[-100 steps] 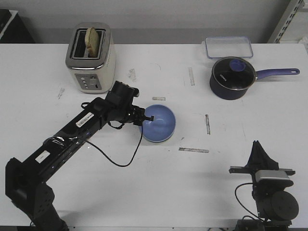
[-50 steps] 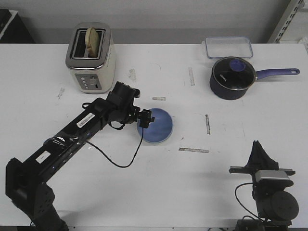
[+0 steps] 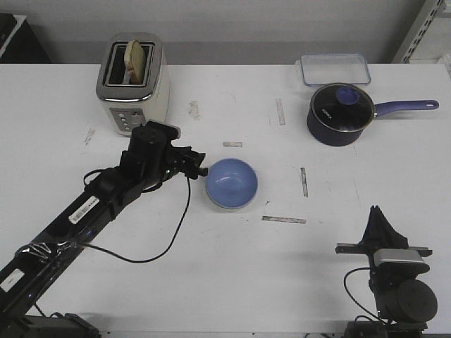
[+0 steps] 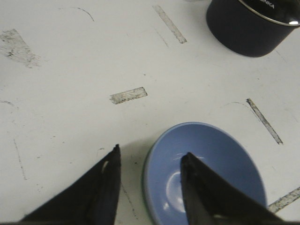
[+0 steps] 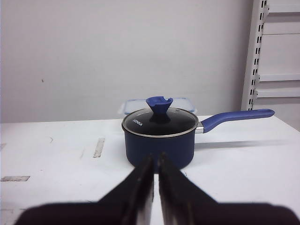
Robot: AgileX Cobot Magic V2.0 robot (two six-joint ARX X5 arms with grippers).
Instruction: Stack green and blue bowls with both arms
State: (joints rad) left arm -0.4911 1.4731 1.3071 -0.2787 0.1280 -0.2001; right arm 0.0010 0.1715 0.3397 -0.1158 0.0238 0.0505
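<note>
Blue bowl (image 3: 232,183): sitting mid-counter (image 3: 211,282), nested in the green bowl (image 4: 146,185), whose rim is showing only as a sliver.
Left tool (image 3: 199,166): gaping empty at the bowls' 9 o'clock.
Right tool (image 5: 155,169): resting closed, empty.

We see a robot test lab: a scuffed, tape-marked white desk (image 3: 232,267), bare wall, metal shelving (image 5: 276,56), staged kitchenware.
</note>
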